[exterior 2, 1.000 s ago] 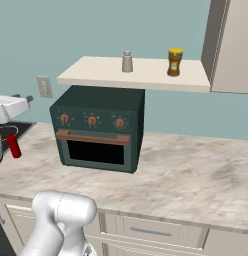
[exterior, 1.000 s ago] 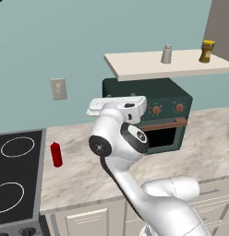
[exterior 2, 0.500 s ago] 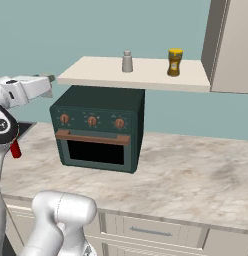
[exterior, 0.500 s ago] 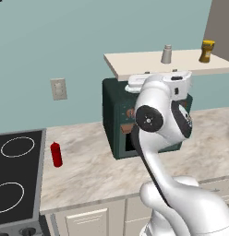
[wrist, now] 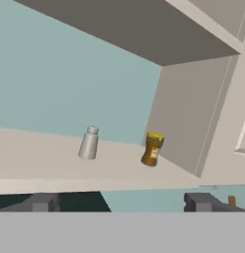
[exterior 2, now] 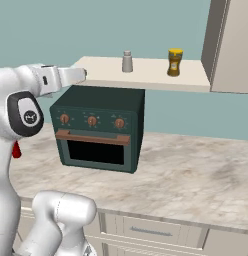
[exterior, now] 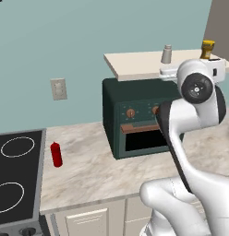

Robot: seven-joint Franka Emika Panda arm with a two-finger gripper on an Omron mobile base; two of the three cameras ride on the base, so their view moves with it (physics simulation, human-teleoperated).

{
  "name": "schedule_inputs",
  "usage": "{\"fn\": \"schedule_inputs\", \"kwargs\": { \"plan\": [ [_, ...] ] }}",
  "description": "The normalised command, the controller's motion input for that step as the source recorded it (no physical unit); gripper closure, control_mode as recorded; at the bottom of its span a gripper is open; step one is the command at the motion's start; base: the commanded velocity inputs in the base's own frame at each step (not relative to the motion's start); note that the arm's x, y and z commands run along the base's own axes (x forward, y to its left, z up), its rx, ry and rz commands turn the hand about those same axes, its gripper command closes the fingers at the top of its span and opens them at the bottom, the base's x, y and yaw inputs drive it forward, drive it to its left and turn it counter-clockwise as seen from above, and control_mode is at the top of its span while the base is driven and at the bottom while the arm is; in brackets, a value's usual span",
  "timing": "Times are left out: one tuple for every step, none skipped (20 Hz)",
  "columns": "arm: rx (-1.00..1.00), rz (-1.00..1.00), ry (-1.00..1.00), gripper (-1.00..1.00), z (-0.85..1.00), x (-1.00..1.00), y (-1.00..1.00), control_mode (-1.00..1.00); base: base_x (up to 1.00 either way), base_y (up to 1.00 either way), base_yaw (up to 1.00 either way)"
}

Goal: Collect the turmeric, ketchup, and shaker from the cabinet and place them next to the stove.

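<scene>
One shaker (wrist: pixel 89 143), one turmeric (wrist: pixel 153 148), one ketchup (exterior: pixel 56 154)

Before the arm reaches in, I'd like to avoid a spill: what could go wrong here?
1. The shaker and turmeric stand near each other on the cabinet shelf; the open tool could tip one while taking the other.
2. A toppled item could drop onto the toaster oven or counter.

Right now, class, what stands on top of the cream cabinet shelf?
Two things stand upright and apart on the shelf: the grey shaker and the yellow-lidded turmeric. The arm covers part of the shelf's front edge in the left base view.
</scene>
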Motion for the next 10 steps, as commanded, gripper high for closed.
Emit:
{"fn": "schedule_inputs", "kwargs": {
  "plan": [
    [0.10, 0.00, 0.09, -1.00, -0.16, -0.02, -0.61, -1.00, 0.00, 0.00, 0.00],
    [0.09, 0.00, 0.08, -1.00, -0.20, 0.00, -0.49, -1.00, 0.00, 0.00, 0.00],
    [0.08, 0.00, 0.10, -1.00, -0.17, 0.00, -0.38, -1.00, 0.00, 0.00, 0.00],
    [0.00, 0.00, 0.12, -1.00, -0.16, 0.00, 0.00, -1.00, 0.00, 0.00, 0.00],
    [0.00, 0.00, 0.09, -1.00, -0.06, 0.00, 0.00, -1.00, 0.00, 0.00, 0.00],
    [0.00, 0.00, 0.12, -1.00, -0.07, 0.10, 0.00, -1.00, 0.00, 0.00, 0.00],
    [0.00, 0.00, 0.09, -1.00, -0.02, 0.09, -0.01, -1.00, 0.00, 0.00, 0.00],
    [0.00, 0.00, 0.07, -1.00, -0.02, 0.11, -0.04, -1.00, 0.00, 0.00, 0.00],
    [0.01, 0.00, 0.07, -1.00, -0.01, 0.13, -0.07, -1.00, 0.00, 0.00, 0.00],
    [0.01, 0.00, 0.06, -1.00, -0.02, 0.12, -0.08, -1.00, 0.00, 0.00, 0.00]
  ]
}}
